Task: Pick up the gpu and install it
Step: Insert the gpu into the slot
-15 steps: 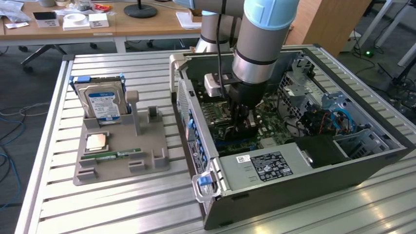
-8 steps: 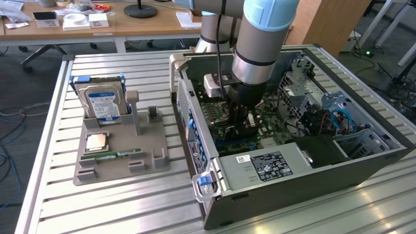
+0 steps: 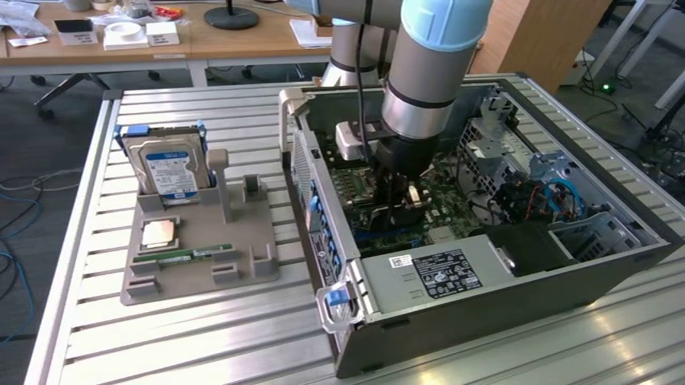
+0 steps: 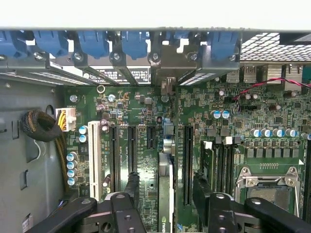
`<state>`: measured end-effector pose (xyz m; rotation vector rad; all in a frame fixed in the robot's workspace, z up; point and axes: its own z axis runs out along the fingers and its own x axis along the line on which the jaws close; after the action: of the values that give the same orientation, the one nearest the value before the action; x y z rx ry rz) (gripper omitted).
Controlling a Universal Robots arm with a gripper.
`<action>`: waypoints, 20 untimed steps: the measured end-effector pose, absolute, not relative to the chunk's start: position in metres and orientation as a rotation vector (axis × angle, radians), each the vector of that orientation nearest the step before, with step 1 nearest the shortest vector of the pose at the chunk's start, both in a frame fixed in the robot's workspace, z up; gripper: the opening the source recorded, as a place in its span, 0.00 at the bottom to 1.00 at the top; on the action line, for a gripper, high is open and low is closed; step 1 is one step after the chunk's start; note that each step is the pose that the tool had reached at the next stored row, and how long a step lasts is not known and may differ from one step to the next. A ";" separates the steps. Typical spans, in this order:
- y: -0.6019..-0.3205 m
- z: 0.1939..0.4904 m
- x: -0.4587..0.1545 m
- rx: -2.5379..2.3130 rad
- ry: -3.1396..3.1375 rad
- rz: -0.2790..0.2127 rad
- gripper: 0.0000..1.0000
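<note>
step: gpu point(image 4: 165, 194) looks seated in a slot on the board point(image 4: 146, 121), install about done | gripper point(image 4: 165, 206): fingers point(image 4: 127, 204) wide, straddling the card, not touching | next: needs a straight lift clear, no snagging | gpu: on edge, long axis along the slots, toward the rear brackets point(image 4: 160, 58)

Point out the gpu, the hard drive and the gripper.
gpu point(image 4: 165, 194): wrist view, top edge of the card standing in its slot.
hard drive point(image 3: 172, 172): exterior view, blue label on its face.
gripper point(image 4: 165, 206): wrist view, midway between the open fingertips.
</note>
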<state>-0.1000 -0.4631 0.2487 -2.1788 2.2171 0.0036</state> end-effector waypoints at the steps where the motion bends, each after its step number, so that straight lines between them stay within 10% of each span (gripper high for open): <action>1: -0.463 0.249 -0.100 -2.179 2.217 0.003 0.56; 20: -0.461 0.281 -0.100 -2.178 2.216 0.002 0.56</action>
<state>-0.1000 -0.4611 0.2812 -2.1781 2.2163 0.0019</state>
